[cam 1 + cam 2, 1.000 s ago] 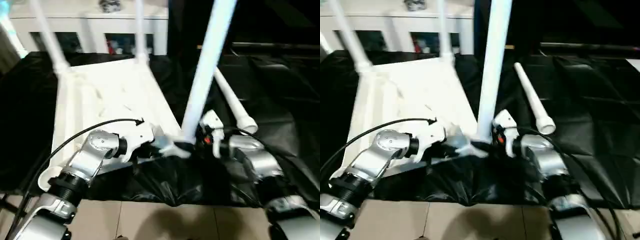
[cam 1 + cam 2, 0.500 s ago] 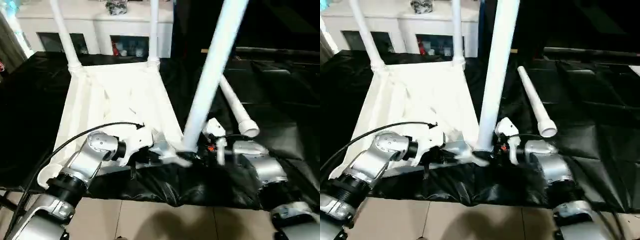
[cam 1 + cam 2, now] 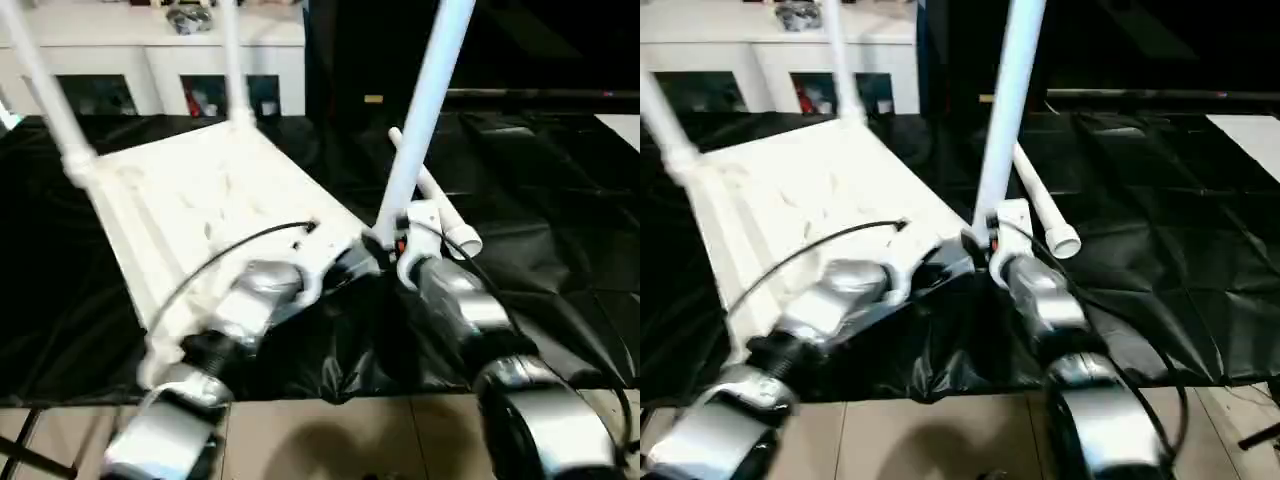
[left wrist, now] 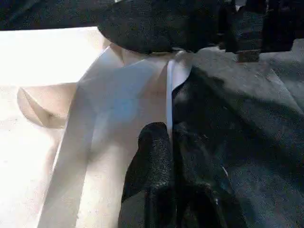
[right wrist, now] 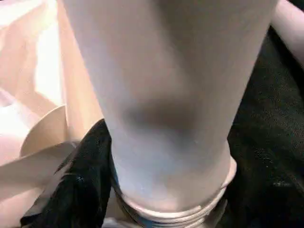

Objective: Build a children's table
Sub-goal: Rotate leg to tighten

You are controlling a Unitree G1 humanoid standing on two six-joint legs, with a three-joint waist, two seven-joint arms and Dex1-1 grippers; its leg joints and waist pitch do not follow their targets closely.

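Right gripper (image 3: pixel 385 243) clamps the leg (image 3: pixel 420 115) upright over its corner socket; left gripper (image 4: pixel 166 156) pinches the tabletop (image 3: pixel 200 205) rim beside it, steadying.

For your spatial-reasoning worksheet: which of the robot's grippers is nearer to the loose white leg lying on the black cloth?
Right. The right gripper is at the upright leg, just beside the loose leg; the left gripper sits farther away, at the tabletop's edge.

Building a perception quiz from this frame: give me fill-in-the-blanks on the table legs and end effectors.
1. The table top lies upside down on a ___ sheet.
2. ___ legs stand upright in its far corners.
3. The right end effector holds an upright leg at the top's ___ corner.
4. One loose leg lies ___ on the sheet.

Missing: black; two; near; flat
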